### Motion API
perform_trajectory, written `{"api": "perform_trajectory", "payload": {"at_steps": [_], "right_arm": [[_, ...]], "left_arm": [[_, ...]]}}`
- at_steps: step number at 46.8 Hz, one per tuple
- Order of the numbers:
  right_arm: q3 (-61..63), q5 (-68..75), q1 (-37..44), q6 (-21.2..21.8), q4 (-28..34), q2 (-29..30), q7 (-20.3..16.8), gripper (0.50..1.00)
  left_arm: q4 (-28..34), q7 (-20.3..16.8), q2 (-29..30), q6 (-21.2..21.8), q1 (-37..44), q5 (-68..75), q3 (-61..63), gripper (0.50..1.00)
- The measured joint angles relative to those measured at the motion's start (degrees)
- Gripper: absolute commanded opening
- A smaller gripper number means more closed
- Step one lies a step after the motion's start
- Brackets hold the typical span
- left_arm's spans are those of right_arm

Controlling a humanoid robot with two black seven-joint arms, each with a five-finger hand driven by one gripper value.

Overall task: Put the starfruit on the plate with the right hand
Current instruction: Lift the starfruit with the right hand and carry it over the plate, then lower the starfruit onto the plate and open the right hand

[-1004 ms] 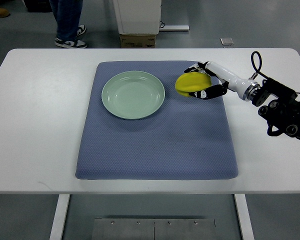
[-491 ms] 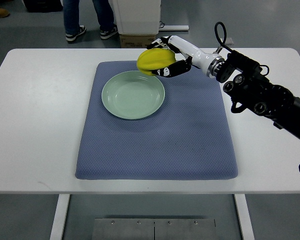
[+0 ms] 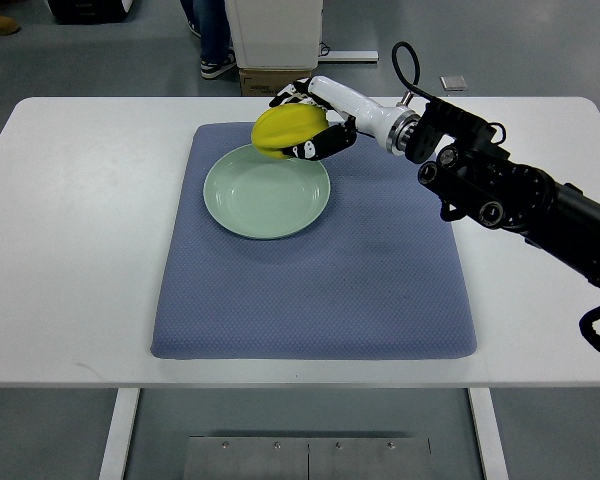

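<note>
A white table (image 3: 80, 230) in a grey-floored workroom is carrying a blue-grey mat (image 3: 310, 290), with a cardboard box (image 3: 274, 80) and a person's legs (image 3: 215, 40) showing beyond its far edge. The yellow starfruit (image 3: 285, 132) is hanging in the air over the far rim of the pale green plate (image 3: 250, 200), held clear of the dish. The right hand (image 3: 310, 125) is gripping it, black-tipped fingers (image 3: 315, 150) curling around the fruit on both sides, while the white forearm and black arm are reaching in from the right across the mat's far corner.

A second ago the fruit was being held over the mat well to the right of the plate; half a second ago it was nearing the plate's far right rim. It is now sitting further left, overlapping the rim as seen from above. That suggests the carry is nearly over and the lowering and letting go are what remain. The fruit looks to be off the dish's centre, so a release here could be risking a roll off the rim. The left arm is not showing.
</note>
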Motion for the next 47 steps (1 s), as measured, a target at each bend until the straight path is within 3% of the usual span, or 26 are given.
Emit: {"api": "perform_trajectory", "payload": {"at_steps": [16,29,38,39,40,45,47], "right_arm": [[-3.99,0.09,0.19,-0.02,4.32,-0.01,-0.23,0.5],[-8.23,0.06,-0.51,-0.05,6.96,-0.01,-2.27,0.5],[-10.25,-0.01,-1.51,-0.02,6.91,-0.01,-5.62,0.5],[-10.27,-0.01,-1.68,-0.04,6.9,-0.01,-5.75,0.533],[-10.29,-0.01,-1.85,-0.07,6.9,-0.01,-5.85,0.601],[-10.29,0.07,-2.23,-0.18,6.87,-0.01,-6.04,0.855],[-10.26,0.14,-2.31,-0.24,6.83,-0.01,-6.1,0.986]], "left_arm": [[0.0,-0.02,0.0,0.0,0.0,0.01,0.0,1.0],[0.0,-0.02,0.0,0.0,0.0,-0.01,-0.03,1.0],[0.0,-0.02,0.0,0.0,0.0,-0.02,-0.01,1.0],[0.0,-0.02,0.0,0.0,0.0,-0.02,0.0,1.0],[0.0,-0.02,0.0,0.0,0.01,-0.02,0.0,1.0],[0.0,-0.02,0.0,0.0,0.0,-0.02,0.02,1.0],[0.0,-0.02,0.0,0.0,0.0,-0.02,0.02,1.0]]}}
